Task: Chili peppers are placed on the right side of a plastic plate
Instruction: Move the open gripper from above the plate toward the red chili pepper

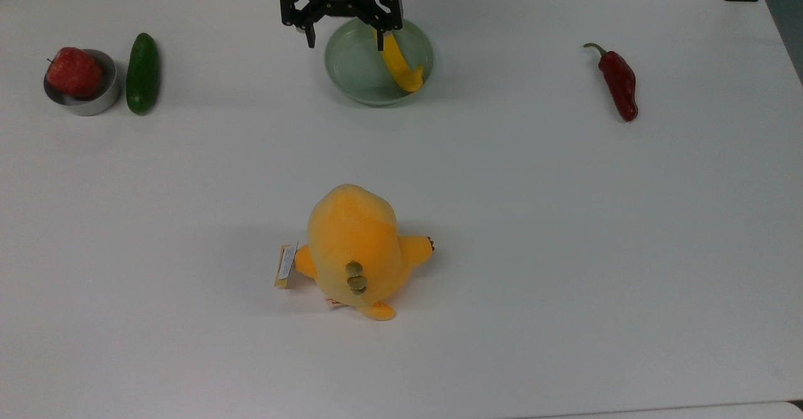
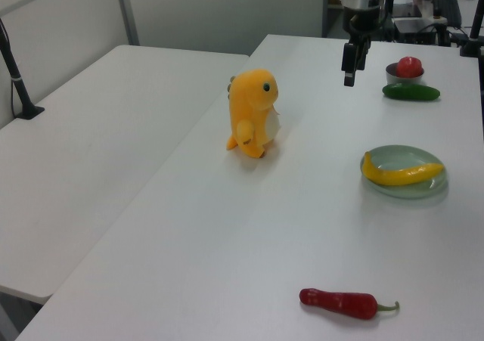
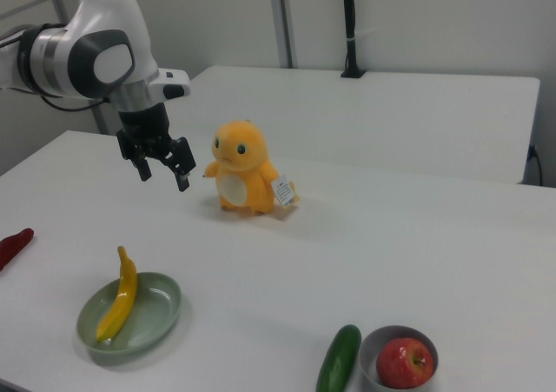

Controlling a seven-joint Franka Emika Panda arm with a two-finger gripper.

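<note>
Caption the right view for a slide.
Open gripper hangs above the table, beyond the plastic plate holding a banana.

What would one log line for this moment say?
gripper: open, empty, raised | chili peppers: on table, untouched | plastic plate: holds banana
</note>
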